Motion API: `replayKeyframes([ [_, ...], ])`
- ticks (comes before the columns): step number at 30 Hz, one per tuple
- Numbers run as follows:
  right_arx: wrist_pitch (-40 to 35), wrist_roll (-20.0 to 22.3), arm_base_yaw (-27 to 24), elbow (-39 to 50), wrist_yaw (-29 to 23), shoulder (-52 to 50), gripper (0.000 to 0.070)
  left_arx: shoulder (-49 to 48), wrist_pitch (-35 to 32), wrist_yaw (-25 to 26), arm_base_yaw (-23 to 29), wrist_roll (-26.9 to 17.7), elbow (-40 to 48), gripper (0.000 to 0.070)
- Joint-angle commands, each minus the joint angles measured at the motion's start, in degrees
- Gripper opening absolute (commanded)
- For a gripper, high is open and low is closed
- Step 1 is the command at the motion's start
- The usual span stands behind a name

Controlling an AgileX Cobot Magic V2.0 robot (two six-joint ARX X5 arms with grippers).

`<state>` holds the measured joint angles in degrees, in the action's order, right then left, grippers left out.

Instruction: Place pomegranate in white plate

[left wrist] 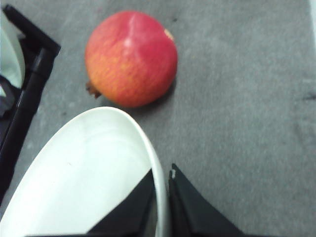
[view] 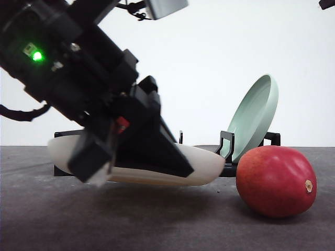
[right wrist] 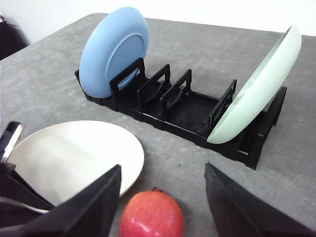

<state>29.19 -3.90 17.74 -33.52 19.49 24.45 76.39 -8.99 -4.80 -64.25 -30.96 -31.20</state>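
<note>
L gripper clenched on white plate rim, plate near-flat, prob. just off bench | pomegranate on bench just R of plate, apart from it | R gripper released, above fruit | next: settle plate flat, then straddle fruit w/ R jaws, lift over rim.
</note>
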Motion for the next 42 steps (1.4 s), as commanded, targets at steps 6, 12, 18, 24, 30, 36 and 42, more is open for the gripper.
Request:
replayKeyframes([
  [6,-0.4,-0.6,0.2,-1.0,0.0,0.2,0.0338,1.6,-2.8,-0.3,-0.7,2.8,-0.4,0.0030],
  [12,-0.4,-0.6,0.2,-1.0,0.0,0.2,0.0338,1.6,-2.3,-0.3,-0.7,5.5,-0.5,0.0123],
  [18,-0.4,-0.6,0.2,-1.0,0.0,0.2,0.0338,1.6,-2.2,-0.3,-0.7,8.7,-0.5,0.0215],
  [24,-0.4,-0.6,0.2,-1.0,0.0,0.2,0.0338,0.5,3.7,-0.3,-0.3,21.2,-3.4,0.0287],
  [30,-0.4,-0.6,0.2,-1.0,0.0,0.2,0.0338,-3.7,20.1,4.6,2.8,29.3,-9.6,0.0284],
  [36,-0.4,-0.6,0.2,-1.0,0.0,0.2,0.0338,-10.6,30.0,9.9,9.0,34.0,-11.5,0.0285],
  [42,-0.4,-0.6,0.2,-1.0,0.0,0.2,0.0338,-17.9,37.6,12.1,18.6,38.3,-11.5,0.0285],
])
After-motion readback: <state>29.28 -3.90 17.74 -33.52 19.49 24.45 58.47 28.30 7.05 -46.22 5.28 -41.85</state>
